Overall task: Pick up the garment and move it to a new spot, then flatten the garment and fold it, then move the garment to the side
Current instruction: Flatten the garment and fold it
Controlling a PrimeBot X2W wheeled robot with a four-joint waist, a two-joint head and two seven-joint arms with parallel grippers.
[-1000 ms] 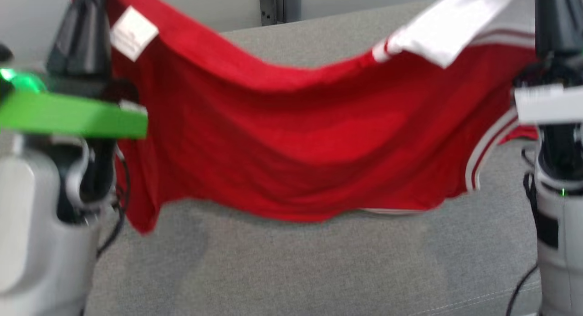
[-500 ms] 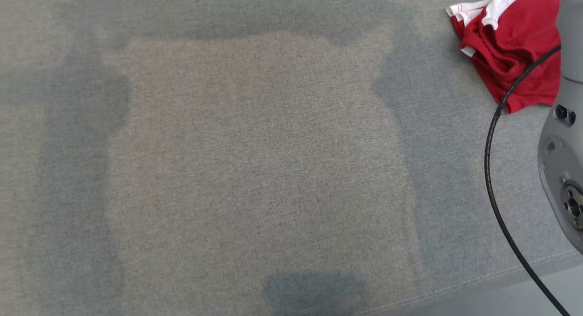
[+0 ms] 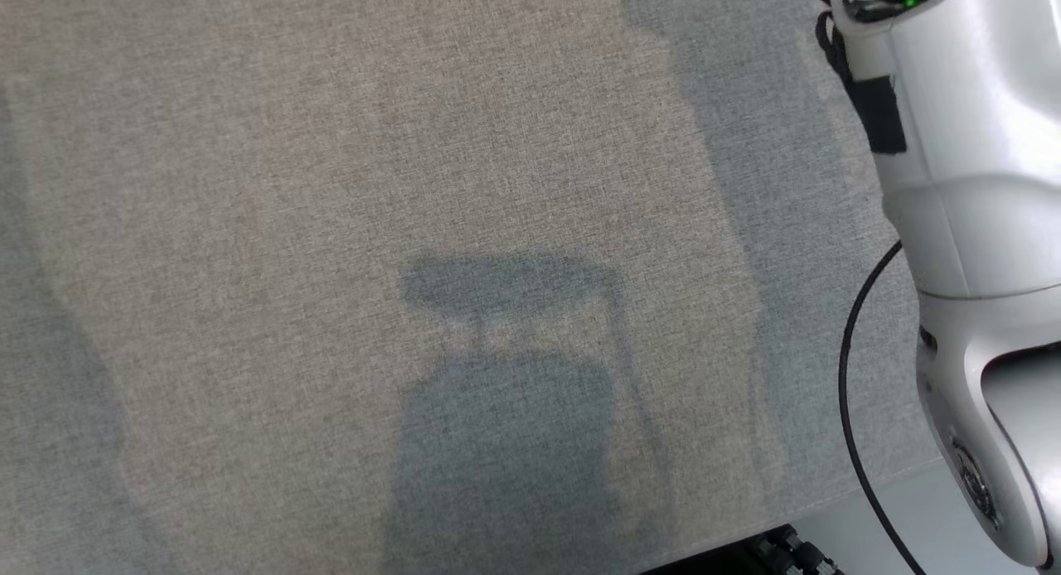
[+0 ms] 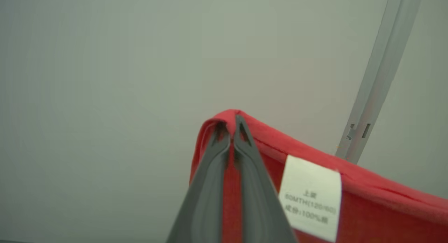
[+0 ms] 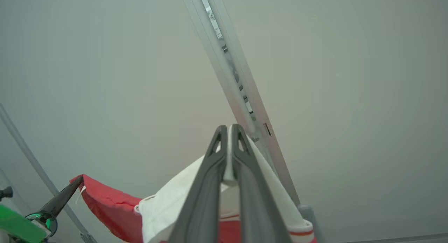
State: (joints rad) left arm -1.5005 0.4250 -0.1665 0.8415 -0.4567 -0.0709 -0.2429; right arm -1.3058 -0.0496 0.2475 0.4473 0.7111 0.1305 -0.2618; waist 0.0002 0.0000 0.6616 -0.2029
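Garment (image 4: 385,218) red, white section — trim stripes prob. red.

A white label (image 4: 310,197) sewn just under the hem of the red garment (image 4: 385,215) carries three lines of small grey print. It is blurred: the middle line looks like "60MTH(120/60)", and the bottom line holds "100%" among Chinese characters. The top line cannot be read.

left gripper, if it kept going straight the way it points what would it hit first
Past the corner of the red fabric garment that the left gripper is shut on, the line looks free up to the plain pale grey wall; how far off that is cannot be told.
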